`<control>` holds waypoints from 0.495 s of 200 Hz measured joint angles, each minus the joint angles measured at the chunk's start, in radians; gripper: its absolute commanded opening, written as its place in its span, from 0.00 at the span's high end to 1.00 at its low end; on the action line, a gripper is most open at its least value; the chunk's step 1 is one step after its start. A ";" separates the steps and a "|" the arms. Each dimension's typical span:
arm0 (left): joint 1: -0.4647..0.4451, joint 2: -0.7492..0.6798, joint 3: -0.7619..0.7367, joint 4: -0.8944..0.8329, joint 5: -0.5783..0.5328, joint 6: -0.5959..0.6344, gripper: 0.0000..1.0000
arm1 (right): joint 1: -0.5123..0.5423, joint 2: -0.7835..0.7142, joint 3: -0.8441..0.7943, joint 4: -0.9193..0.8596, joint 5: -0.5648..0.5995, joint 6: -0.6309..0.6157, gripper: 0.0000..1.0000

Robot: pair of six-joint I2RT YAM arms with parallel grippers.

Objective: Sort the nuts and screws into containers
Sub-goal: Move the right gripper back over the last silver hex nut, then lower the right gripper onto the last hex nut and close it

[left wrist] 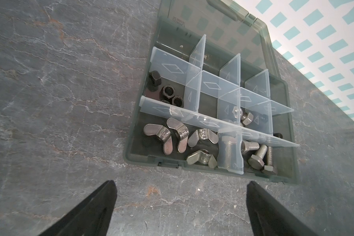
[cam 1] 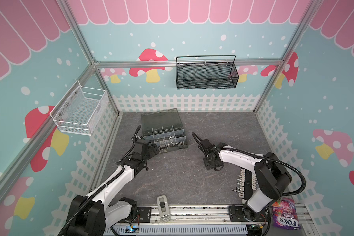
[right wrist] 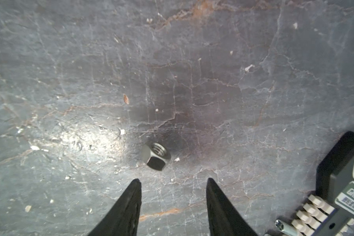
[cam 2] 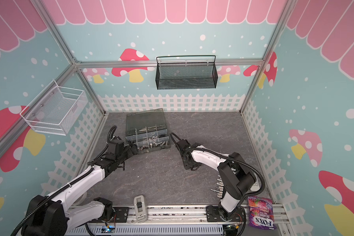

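— Well clear of the organizer box [left wrist: 208, 171], out on the right arm's side of it, one silver hex nut [right wrist: 156, 156] lies hole-up on the bare worktop [right wrist: 70, 61]. How should it be taken?

— The right hand [right wrist: 173, 179] hovers just short of it, fingers spread partway with nothing between them. The nut sits a little off the line between the tips. I'd centre over it first, then come down until the tips all but meet the worktop.

— Grip across the flats?

— Yes, two opposite flats. On the corners it would likely twist and skitter off. Close gently, because it is small and slick.

— And where does it go?

— Another silver nut [left wrist: 247, 119] shows in a middle-row compartment of the box, behind a clear divider, and that looks like its home. Wing nuts [left wrist: 178, 137] and silver screws [left wrist: 258, 157] fill the front row, and black nuts [left wrist: 169, 95] sit in an end cell.

— What about the left hand [left wrist: 181, 181]?

— It is spread wide and empty, just in front of the box. It need only leave the path to that compartment free.
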 measured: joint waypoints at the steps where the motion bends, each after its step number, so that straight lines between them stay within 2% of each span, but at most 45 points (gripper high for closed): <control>1: 0.000 0.000 0.000 0.000 0.000 0.000 0.00 | 0.000 0.000 0.000 0.001 0.000 0.000 0.48; 99: 0.000 0.016 0.000 0.002 0.006 0.000 0.00 | -0.037 0.074 0.000 0.083 -0.030 -0.031 0.58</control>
